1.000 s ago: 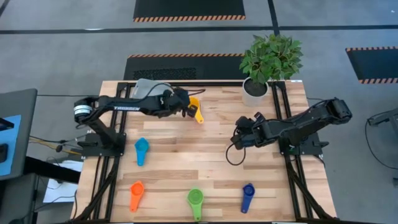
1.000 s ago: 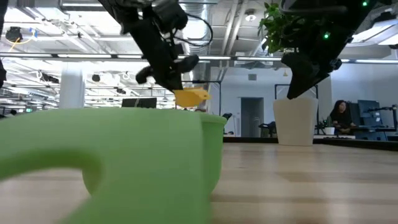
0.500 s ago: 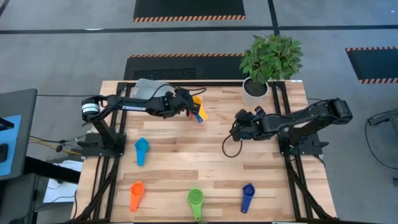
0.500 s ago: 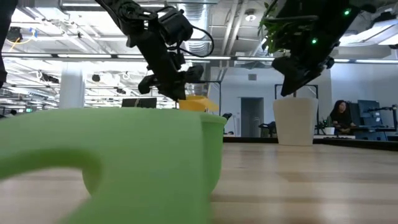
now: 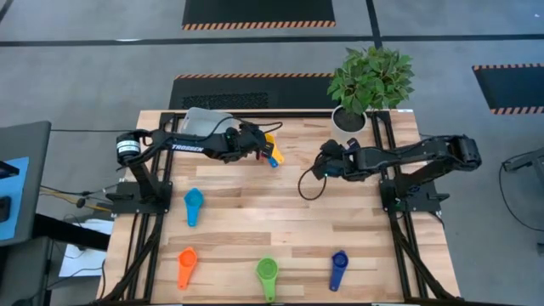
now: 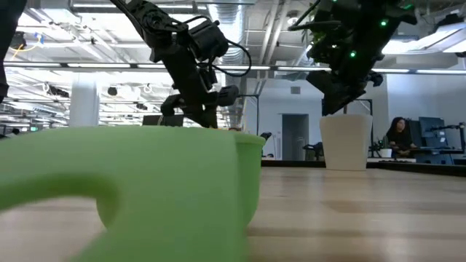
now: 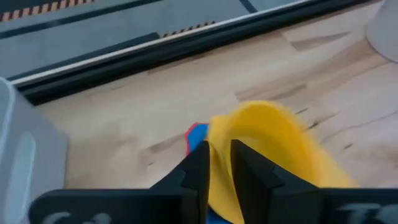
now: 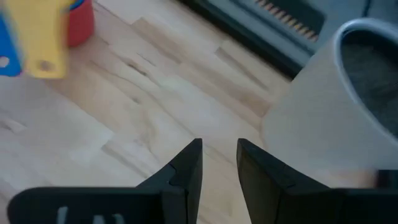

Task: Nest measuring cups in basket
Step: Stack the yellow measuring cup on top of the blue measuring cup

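Observation:
My left gripper is at the table's far edge, just right of the pale grey-blue basket, just opening around the yellow cup's wall. The yellow cup sits over a light blue cup and a red cup stacked on the table, outside the basket. My right gripper hovers open, touching nothing, left of the white plant pot. Another light blue cup, the orange cup, the green cup and the dark blue cup lie apart on the table. My left gripper has the yellow cup's bowl wall between its two parting fingers, slanting down from the table's left. The cup's handle lies over the light blue cup's handle. Whether the yellow bowl rests in the stack, I cannot tell.
The plant pot stands at the far right, close beside my right gripper. The green cup fills the low view's foreground. The table's middle is bare wood. A person sits in the room beyond.
My left gripper has come down with the yellow cup onto the red and light blue stack; in the low view the cup has dropped out of sight behind the green cup. My right gripper has moved toward the far edge, nearer the plant pot.

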Controlling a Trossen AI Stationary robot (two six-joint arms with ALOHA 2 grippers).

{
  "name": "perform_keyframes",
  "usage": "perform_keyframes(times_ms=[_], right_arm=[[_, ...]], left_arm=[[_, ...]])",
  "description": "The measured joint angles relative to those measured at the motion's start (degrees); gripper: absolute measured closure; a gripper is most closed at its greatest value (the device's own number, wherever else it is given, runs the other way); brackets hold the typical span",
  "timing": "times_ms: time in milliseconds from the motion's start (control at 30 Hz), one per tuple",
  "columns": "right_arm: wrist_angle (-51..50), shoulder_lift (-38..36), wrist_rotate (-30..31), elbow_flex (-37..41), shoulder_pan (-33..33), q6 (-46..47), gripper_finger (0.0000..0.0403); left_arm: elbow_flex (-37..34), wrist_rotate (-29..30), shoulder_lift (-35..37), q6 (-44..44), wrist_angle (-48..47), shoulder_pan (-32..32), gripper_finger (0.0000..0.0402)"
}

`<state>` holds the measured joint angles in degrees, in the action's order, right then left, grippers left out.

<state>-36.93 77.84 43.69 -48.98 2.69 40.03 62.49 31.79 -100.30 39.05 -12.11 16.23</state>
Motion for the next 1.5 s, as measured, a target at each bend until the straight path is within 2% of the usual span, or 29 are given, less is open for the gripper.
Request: perform_keyframes(times_ms=[200,300,467,633,733,833,933,1033,1100,1167,1267,1367,1500], right_arm=[[0.3,0.0,-9.1,-1.9,5.2,3.2,0.028],[1.4,0.0,-10.9,-2.3,7.2,3.5,0.028],[5.6,0.0,-10.8,-2.9,8.1,-1.3,0.028],[10.1,0.3,-6.7,-2.9,5.2,-8.1,0.028],[10.3,0.3,-9.8,-2.9,2.3,-9.0,0.0282],[8.4,0.0,-10.9,-2.9,-2.4,-6.4,0.0282],[6.2,0.0,-8.7,-2.9,-7.7,-2.2,0.0281],[5.3,0.2,-5.4,-2.9,-13.1,3.5,0.028],[4.9,0.3,-4.8,-2.8,-17.1,6.2,0.0281],[5.2,0.3,-3.8,-2.8,-20.8,8.2,0.0284],[7.2,0.3,2.8,-2.8,-25.0,10.3,0.0287],[10.1,1.3,6.8,-2.8,-23.7,10.2,0.029],[16.0,4.9,5.8,-2.8,-17.6,4.8,0.0301]], left_arm=[[0.0,-3.6,-0.1,-2.8,-0.6,0.4,0.0315],[0.0,-7.6,-0.1,-8.9,-0.4,1.2,0.0302],[0.0,-9.1,-0.1,-15.1,-1.1,3.5,0.0297],[0.0,-6.5,-0.1,-18.6,-2.0,5.3,0.0315],[0.0,-6.5,-0.1,-20.4,-0.3,5.8,0.033],[0.0,-8.1,0.0,-24.8,0.8,6.3,0.0343],[0.0,-12.5,0.8,-25.3,1.5,6.3,0.0355],[0.0,-17.1,1.5,-24.2,3.8,3.7,0.0364],[0.1,-18.1,1.4,-23.7,5.8,0.3,0.037],[0.1,-17.6,1.4,-24.8,8.0,-3.5,0.0374],[0.1,-13.1,1.4,-25.7,7.8,-9.0,0.0378],[0.1,-8.0,1.4,-23.7,4.9,-13.3,0.0382],[0.1,-4.8,0.9,-18.8,0.0,-16.6,0.039]])
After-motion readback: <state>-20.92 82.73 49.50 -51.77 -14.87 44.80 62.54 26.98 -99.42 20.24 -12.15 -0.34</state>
